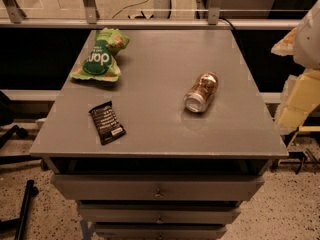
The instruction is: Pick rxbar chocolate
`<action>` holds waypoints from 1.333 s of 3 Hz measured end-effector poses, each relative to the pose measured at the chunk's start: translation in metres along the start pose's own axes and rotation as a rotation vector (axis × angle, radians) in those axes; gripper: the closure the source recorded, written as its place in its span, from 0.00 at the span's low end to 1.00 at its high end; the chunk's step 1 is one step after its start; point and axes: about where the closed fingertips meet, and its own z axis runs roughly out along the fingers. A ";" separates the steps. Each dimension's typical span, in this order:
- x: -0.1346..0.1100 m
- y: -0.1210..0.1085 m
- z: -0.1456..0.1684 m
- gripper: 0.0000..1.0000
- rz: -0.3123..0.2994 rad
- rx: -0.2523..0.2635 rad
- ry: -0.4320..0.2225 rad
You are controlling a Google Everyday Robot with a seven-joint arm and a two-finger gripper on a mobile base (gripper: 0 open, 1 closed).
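Grey tabletop (150, 79) dead centre, flat and matte, over a stack of drawers (157, 190) on the near side. Far left corner: green crinkled snack bag (100, 56), lying flat, white lettering upside down. Near left: rxbar chocolate (107, 122), dark wrapper with white text, flat on the surface, angled, close to the near edge. Over on the right half: copper-coloured can (201, 92), tipped on its side, silver top pointing near-left. All three well apart, none touching. Gripper (299, 91) out past the table's right edge, pale and yellowish, clear of the top
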 end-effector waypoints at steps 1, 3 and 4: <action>0.000 0.000 0.000 0.00 0.000 0.000 0.000; -0.092 -0.019 0.010 0.00 -0.358 -0.014 -0.123; -0.092 -0.019 0.010 0.00 -0.357 -0.014 -0.123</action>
